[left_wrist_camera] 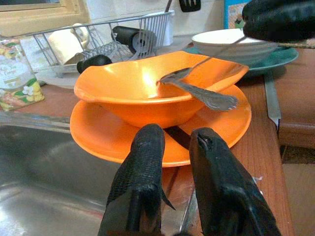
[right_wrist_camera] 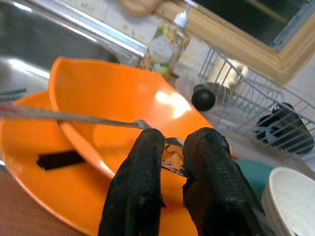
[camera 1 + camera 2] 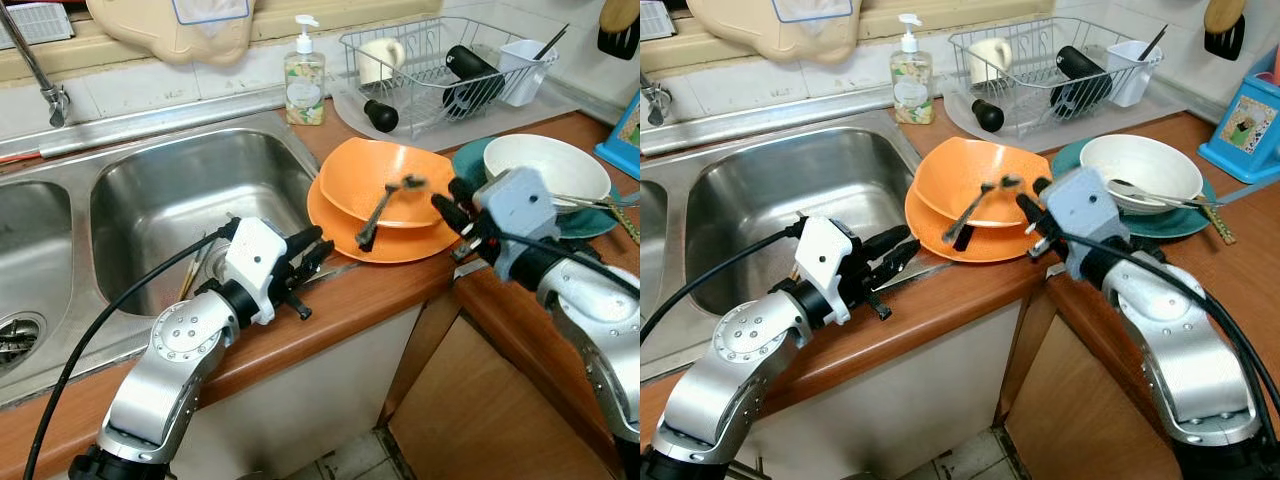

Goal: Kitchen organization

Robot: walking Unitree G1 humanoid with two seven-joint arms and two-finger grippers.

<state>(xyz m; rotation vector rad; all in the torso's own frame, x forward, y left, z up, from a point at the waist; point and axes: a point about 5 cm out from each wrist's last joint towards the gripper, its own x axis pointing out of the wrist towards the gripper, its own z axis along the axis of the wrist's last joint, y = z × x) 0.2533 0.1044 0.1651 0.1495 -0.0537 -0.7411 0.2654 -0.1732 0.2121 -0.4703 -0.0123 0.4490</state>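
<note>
An orange bowl (image 3: 370, 175) sits on an orange plate (image 3: 425, 242) on the wooden counter beside the sink. Metal cutlery (image 1: 202, 96) rests in the bowl, leaning over its rim. My right gripper (image 3: 450, 208) reaches in from the right, and the right wrist view has it (image 2: 172, 142) shut on a metal utensil's (image 2: 64, 116) end over the bowl. A knife lies with its black handle (image 2: 59, 160) on the plate and its blade (image 3: 335, 272) hidden under the bowl. My left gripper (image 3: 315, 250) hovers by the sink's rim, fingers (image 1: 142, 167) slightly apart and holding nothing.
A steel sink (image 3: 180, 200) lies to the left, with a faucet (image 3: 35, 60) behind it. A soap bottle (image 3: 305, 85) and a dish rack (image 3: 430, 60) stand at the back. A white bowl (image 3: 545, 165) on a teal plate (image 3: 590, 222) sits right of the orange dishes.
</note>
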